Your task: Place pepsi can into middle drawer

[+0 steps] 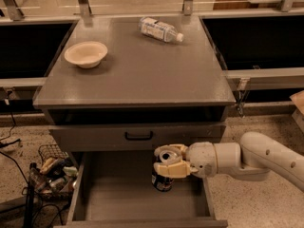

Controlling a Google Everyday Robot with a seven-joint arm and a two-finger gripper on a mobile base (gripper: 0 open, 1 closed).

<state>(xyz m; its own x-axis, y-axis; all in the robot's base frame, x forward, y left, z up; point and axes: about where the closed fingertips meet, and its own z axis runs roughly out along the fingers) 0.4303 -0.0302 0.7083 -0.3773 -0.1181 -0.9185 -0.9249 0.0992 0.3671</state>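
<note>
The pepsi can (162, 179), dark blue with a silver top, is upright inside the open middle drawer (123, 198), near its right side, at or just above the grey floor. My gripper (168, 159) reaches in from the right on a white arm and is shut on the can's upper part, one finger (176, 169) across its front. Whether the can's base touches the floor I cannot tell.
Above the open drawer is a shut drawer front with a black handle (138, 136). On the cabinet top lie a beige bowl (86, 54) at left and a clear water bottle (159, 30) at the back. A wire basket (52, 167) of items stands on the floor at left.
</note>
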